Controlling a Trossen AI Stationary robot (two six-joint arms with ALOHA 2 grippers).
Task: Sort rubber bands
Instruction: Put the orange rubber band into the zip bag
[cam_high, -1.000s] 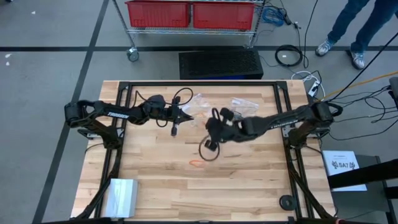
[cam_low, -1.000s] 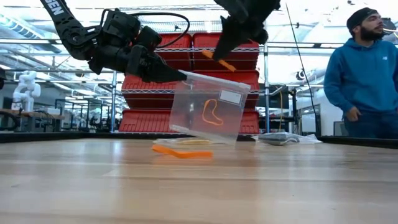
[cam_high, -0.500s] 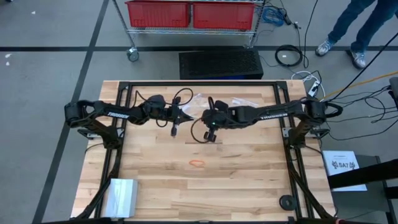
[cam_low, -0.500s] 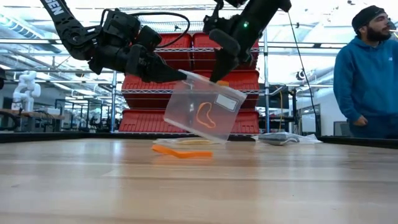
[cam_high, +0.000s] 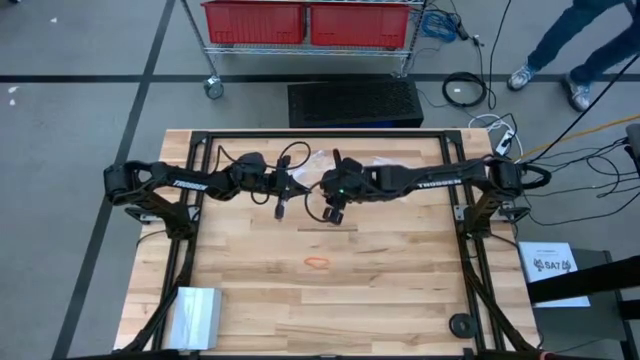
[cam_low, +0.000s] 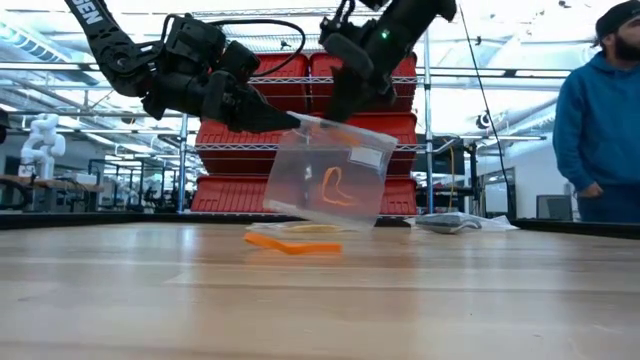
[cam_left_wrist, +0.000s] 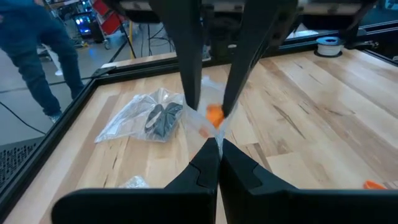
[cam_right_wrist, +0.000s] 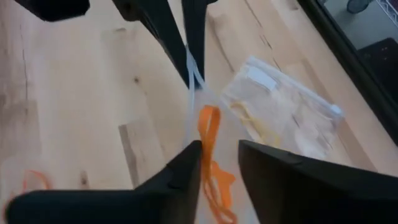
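A clear plastic bag (cam_low: 325, 175) hangs over the middle of the table with one orange rubber band (cam_low: 335, 188) inside. My left gripper (cam_left_wrist: 219, 142) is shut on its top edge. My right gripper (cam_right_wrist: 219, 148) is open and slants down over the bag's mouth, with another orange rubber band (cam_right_wrist: 208, 127) between its fingertips. A third orange band (cam_high: 317, 262) lies flat on the table nearer the front. Two more clear bags lie on the far part of the table: one with black bands (cam_left_wrist: 158, 118), one with yellowish bands (cam_right_wrist: 283, 115). My left gripper pinches the bag's top edge (cam_left_wrist: 214, 132) between its two fingers, coming nearly level from the table's left. The bag hangs tilted below the fingers. My right gripper has the orange band between its open fingers at the bag's mouth; whether a finger touches the band or the bag I cannot tell.
A black frame (cam_high: 195, 150) runs round the tabletop. A small white box (cam_high: 195, 312) stands at the near left corner. A person in a blue hoodie (cam_low: 600, 130) stands beyond the table's right side. Red bins (cam_high: 305, 20) sit on a cart behind the table.
My right gripper has moved toward the table's left and far edge, carrying an orange band up to the mouth of the bag that my left gripper holds. The bag has rocked a little under the left gripper.
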